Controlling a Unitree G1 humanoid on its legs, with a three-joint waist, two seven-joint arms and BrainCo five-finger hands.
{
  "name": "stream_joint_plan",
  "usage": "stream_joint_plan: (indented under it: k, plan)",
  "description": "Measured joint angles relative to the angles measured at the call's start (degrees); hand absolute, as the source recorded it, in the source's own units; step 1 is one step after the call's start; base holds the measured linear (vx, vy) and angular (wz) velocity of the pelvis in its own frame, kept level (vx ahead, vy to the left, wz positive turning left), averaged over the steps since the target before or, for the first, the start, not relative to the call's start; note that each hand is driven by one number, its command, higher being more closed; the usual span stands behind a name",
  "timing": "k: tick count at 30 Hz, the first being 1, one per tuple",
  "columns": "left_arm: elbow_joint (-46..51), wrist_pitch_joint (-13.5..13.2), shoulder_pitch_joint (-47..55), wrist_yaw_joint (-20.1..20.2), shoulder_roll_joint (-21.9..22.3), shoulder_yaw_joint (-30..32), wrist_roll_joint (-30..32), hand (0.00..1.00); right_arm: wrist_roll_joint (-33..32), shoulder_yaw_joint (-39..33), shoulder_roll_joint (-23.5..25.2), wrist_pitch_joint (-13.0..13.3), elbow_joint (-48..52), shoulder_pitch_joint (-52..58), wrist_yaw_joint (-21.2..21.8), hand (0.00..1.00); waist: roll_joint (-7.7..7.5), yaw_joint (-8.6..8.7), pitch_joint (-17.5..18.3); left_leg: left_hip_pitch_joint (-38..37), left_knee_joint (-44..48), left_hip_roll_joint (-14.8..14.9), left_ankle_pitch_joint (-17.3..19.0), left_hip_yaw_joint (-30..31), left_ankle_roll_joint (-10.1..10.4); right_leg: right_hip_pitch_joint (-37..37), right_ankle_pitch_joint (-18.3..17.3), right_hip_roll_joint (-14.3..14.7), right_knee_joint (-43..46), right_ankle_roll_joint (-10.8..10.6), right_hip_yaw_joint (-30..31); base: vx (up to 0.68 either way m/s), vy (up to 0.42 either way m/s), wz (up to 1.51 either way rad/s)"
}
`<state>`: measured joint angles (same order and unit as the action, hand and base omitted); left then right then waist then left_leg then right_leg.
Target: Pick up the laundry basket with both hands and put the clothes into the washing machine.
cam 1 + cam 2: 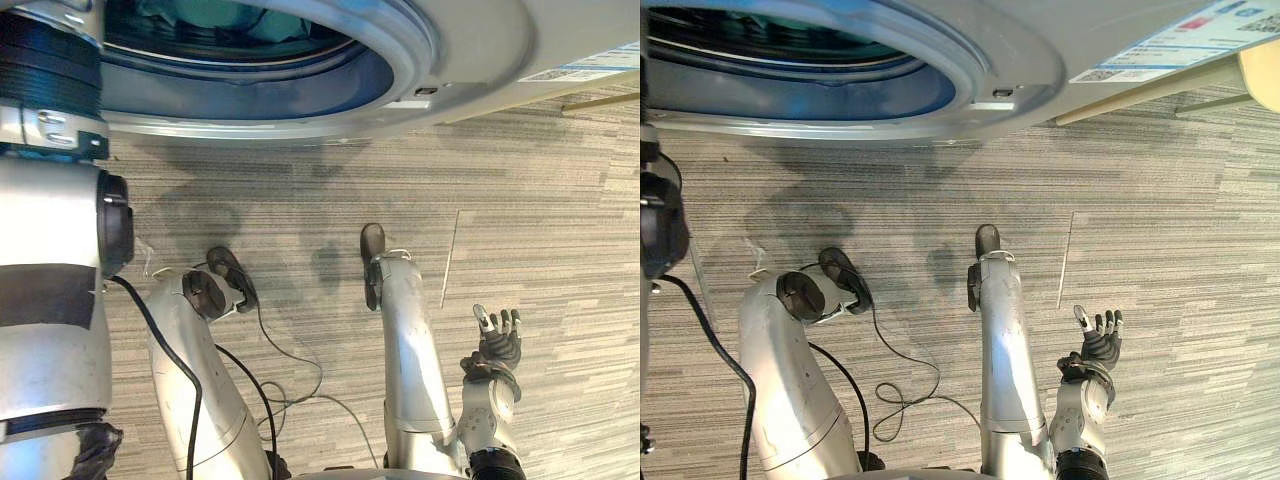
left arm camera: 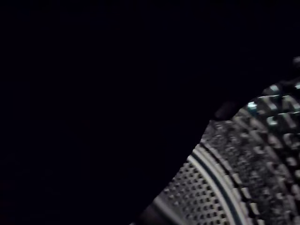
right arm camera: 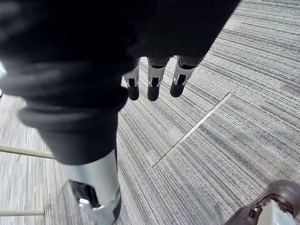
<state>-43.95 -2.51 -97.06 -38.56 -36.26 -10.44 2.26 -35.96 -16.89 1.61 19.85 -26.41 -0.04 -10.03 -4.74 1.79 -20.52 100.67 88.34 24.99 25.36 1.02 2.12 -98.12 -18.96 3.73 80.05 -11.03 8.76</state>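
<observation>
Left arm (image 1: pixel 55 330) runs up into silver-grey front-load washing machine (image 1: pixel 410 45); left hand hidden inside, grip can't tell. Right hand (image 1: pixel 497 338) hangs empty w/ fingers apart. Teal soft clothes (image 1: pixel 200 22) sit in perforated steel drum (image 2: pixel 220 187), well up ahead of it. Prob light, floppy; you'd pinch a bunched fold.

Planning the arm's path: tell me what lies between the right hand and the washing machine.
Bare striped carpet, from right hand to washing machine; the right eye view shows it.
</observation>
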Motion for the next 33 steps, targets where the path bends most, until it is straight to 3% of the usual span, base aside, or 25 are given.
stream_joint_plan:
  k: [1,6,13,16,17,20,22,25,30,33]
  plan:
    - [-1.92,0.11,0.97,3.06,0.28,0.02,-1.72,0.00,0.00,0.26,-0.29,-0.06,-0.39,0.00,0.00,0.00,0.01,-0.19,-0.01,-0.01,0.00,0.00,0.00,-0.01,0.00,0.07,0.01,-0.02,-0.09,0.00,-0.01,0.00,0.000,0.00]
    - [-7.19,1.26,2.53,9.92,0.93,1.08,-5.76,0.00,0.00,2.50,-1.80,-0.52,-2.23,0.01,0.15,0.00,0.04,-0.66,-0.03,-0.07,-0.17,0.00,0.00,-0.05,-0.01,0.27,0.01,-0.06,-0.54,-0.01,-0.04,0.00,0.000,0.00]
    - [-7.91,1.31,6.38,12.51,3.08,7.32,-9.72,0.00,-0.02,3.31,-2.35,-1.49,-2.62,0.42,0.22,0.00,0.17,-1.08,-0.11,-1.17,-0.46,-0.01,0.02,-0.14,0.01,1.39,-0.01,-0.15,-0.69,0.02,-0.07,0.00,0.000,0.00]
    - [-8.98,0.26,8.73,14.55,6.87,11.18,-18.78,0.00,-0.02,3.40,-2.68,-2.48,-2.68,0.49,0.21,0.00,0.17,-1.23,-0.11,-1.69,-0.77,-0.15,0.02,-0.39,0.00,1.82,-0.01,-0.46,-0.82,0.02,-0.05,0.01,-0.001,0.07]
    - [-9.03,-1.36,9.60,14.96,8.51,11.64,-29.34,0.00,-0.01,3.38,-2.73,-2.74,-2.73,0.49,0.16,0.00,0.17,-1.29,-0.11,-1.94,-1.22,-0.37,-0.01,-0.66,0.00,1.93,-0.01,-0.77,-1.00,0.03,0.01,0.01,0.001,0.12]
    - [-6.70,-4.89,13.44,15.74,13.11,16.11,-44.46,0.00,0.05,3.37,-2.64,-2.99,-2.46,0.46,0.02,0.00,0.17,-1.36,-0.11,-3.08,-1.55,-0.90,-0.04,-0.98,0.01,2.70,-0.28,-1.02,-0.96,0.17,0.33,0.02,-0.002,0.08]
    - [2.79,-8.95,20.76,16.26,16.58,17.42,-56.15,0.00,0.06,3.30,-2.32,-3.50,-1.85,0.47,-0.20,0.00,0.18,-0.98,-0.11,-4.56,-2.00,-1.17,-0.03,-1.30,0.02,3.98,-0.80,-1.46,-0.95,0.43,0.31,0.03,-0.007,0.10]
    - [16.85,-13.82,35.70,18.32,17.90,12.69,-65.91,0.00,0.27,3.22,-2.09,-4.54,-1.12,0.48,-1.37,0.00,0.24,-1.13,-0.15,-7.55,-3.45,-1.95,-0.15,-1.53,0.28,6.57,-1.80,-2.30,-0.98,0.85,0.07,0.03,-0.026,0.22]
    - [25.66,-13.86,55.24,24.38,17.59,1.31,-64.82,0.00,0.78,3.86,-2.95,-5.54,-1.20,0.49,-1.21,0.00,0.43,-3.11,-0.24,-13.25,-8.47,-3.70,-0.89,-2.51,1.48,11.25,-2.63,-4.38,-3.16,1.96,-0.56,0.02,-0.050,0.31]
    - [25.24,-10.07,63.88,26.45,19.40,-1.31,-57.17,0.00,0.77,5.39,-3.12,-5.83,-1.55,0.40,-0.96,0.00,0.51,-4.31,-0.27,-17.08,-10.38,-4.05,-1.60,-2.70,2.24,14.62,-3.43,-4.85,-3.83,2.63,-1.03,0.05,-0.051,0.13]
